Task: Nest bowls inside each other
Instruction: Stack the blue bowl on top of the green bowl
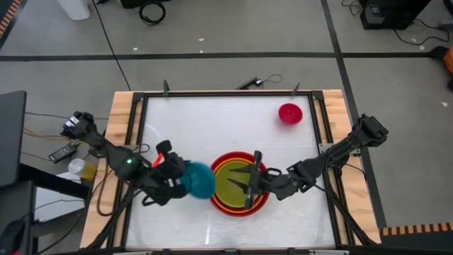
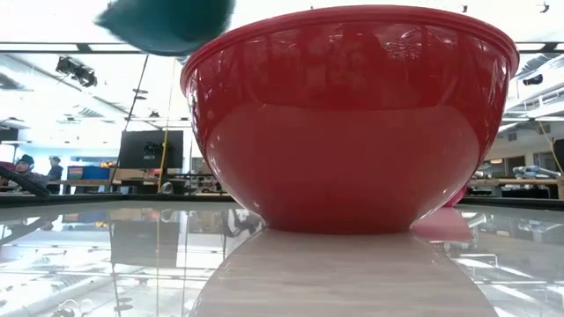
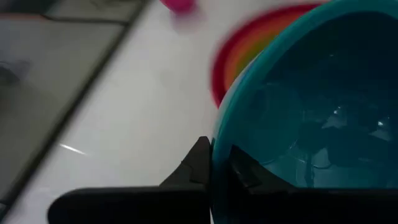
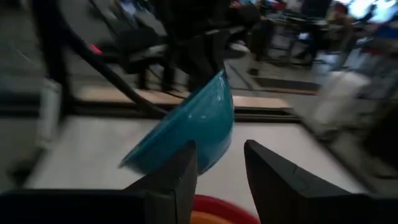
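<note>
A red bowl stands on the table with an orange bowl and a yellow-green bowl nested in it. Left of this stack, my left gripper is shut on a blue bowl held up in the air; the low view shows the blue bowl above the red bowl's rim. My right gripper hovers open over the yellow-green bowl, nothing between its fingers. A small magenta bowl stands at the far right. My left gripper pinches the blue bowl's rim, one finger inside the bowl and one outside. It comes at the bowl from the table's left, slanting down. The bowl is lifted clear of the table and steeply tilted, beside the red bowl's left rim.
A raised frame borders the white table top. There is free table between the stack and the magenta bowl, and along the far side. Loose cables cross the wooden ledge at the left, and small objects lie beyond it.
</note>
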Motion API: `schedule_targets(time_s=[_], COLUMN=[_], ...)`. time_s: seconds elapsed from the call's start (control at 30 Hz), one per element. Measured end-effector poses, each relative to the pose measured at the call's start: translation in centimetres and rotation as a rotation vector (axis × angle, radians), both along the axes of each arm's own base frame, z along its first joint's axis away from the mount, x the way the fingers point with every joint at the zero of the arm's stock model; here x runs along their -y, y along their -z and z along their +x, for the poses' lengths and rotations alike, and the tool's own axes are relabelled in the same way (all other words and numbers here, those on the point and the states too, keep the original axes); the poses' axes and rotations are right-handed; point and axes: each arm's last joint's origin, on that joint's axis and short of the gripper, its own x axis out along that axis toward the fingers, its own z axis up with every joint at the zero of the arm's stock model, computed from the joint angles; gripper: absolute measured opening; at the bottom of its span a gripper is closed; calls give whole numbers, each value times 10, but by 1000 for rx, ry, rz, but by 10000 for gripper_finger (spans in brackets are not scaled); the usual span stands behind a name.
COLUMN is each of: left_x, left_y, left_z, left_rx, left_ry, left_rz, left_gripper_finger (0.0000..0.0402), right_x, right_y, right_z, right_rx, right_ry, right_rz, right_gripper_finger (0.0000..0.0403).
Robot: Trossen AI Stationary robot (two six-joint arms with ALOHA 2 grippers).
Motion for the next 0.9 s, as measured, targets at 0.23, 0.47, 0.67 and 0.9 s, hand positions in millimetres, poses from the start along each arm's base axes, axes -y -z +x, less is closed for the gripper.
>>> schedule_targets(time_s=[0.23, 0.47, 0.67, 0.9], left_x=[-4, -2, -1, 5], left_y=[6, 31, 58, 52], left_z=[33, 67, 93, 105], left_rx=[168, 213, 225, 308], left_ry=[-148, -259, -307, -293], left_rz=[154, 252, 270, 235], left_gripper_finger=[14, 14, 14, 14], right_x=[18, 19, 6, 0], right_y=[-15, -23, -21, 20], right_z=[4, 4, 2, 23], right_rx=[-121, -144, -146, -265], right_ry=[168, 264, 122, 339], right_rz=[-207, -413, -427, -590], right_gripper_finger=[172, 243, 277, 263])
